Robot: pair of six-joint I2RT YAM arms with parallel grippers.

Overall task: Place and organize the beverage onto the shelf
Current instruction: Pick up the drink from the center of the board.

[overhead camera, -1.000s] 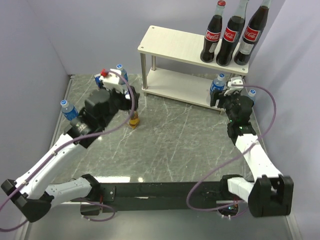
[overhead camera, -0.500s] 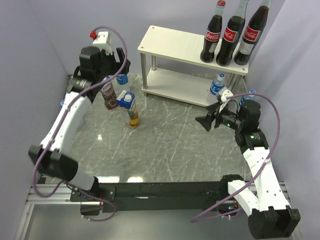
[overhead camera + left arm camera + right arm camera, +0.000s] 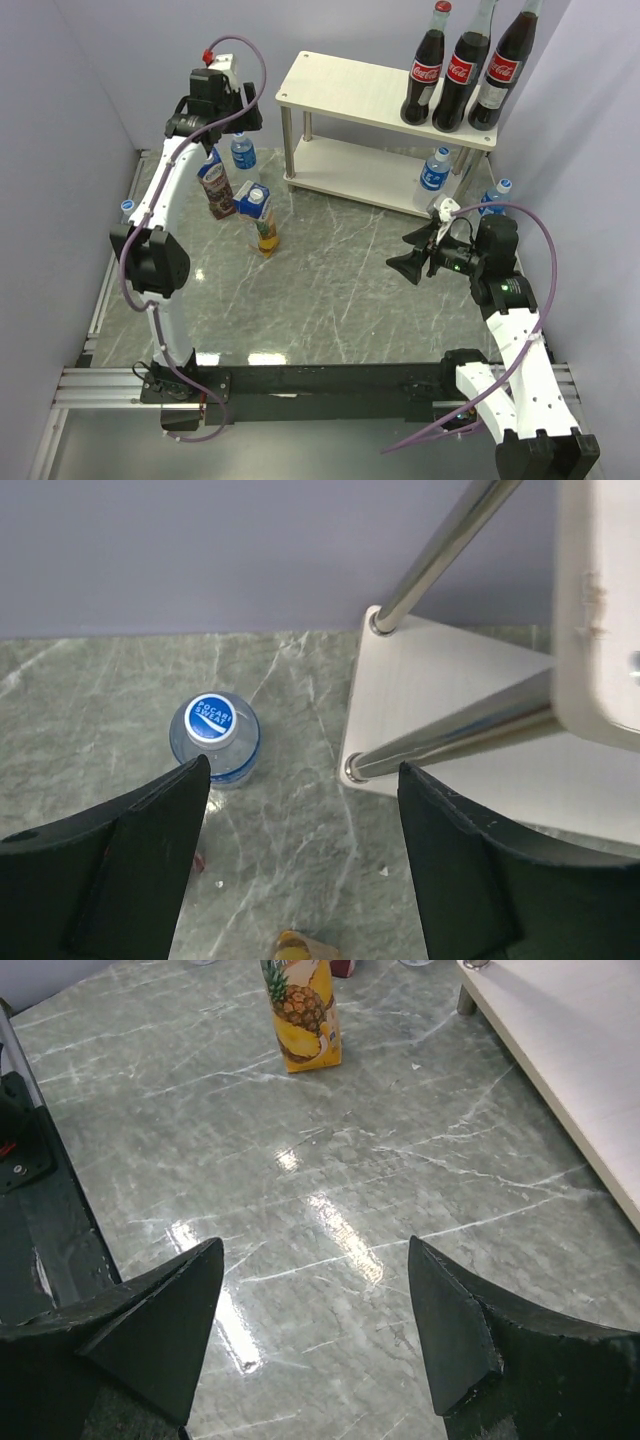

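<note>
- My left gripper (image 3: pixel 302 770) hangs high near the shelf's (image 3: pixel 345 85) left end, fingers spread wide, nothing between them.
- Below it a water bottle (image 3: pixel 214 735) stands on the table (image 3: pixel 340 270), just beside the shelf's corner leg.
- My right gripper (image 3: pixel 315 1248) is over the table's right half, pointing left, jaws wide apart and empty.
- Three Coca-Cola bottles (image 3: pixel 462 70) stand together on the right end of the top board.
- A second water bottle (image 3: pixel 434 168) is at the right end of the lower board; a third (image 3: pixel 495 195) stands right of the shelf.
- The grape carton (image 3: pixel 217 190) and pineapple carton (image 3: pixel 260 215) are on the table, close together, left of the shelf.
</note>
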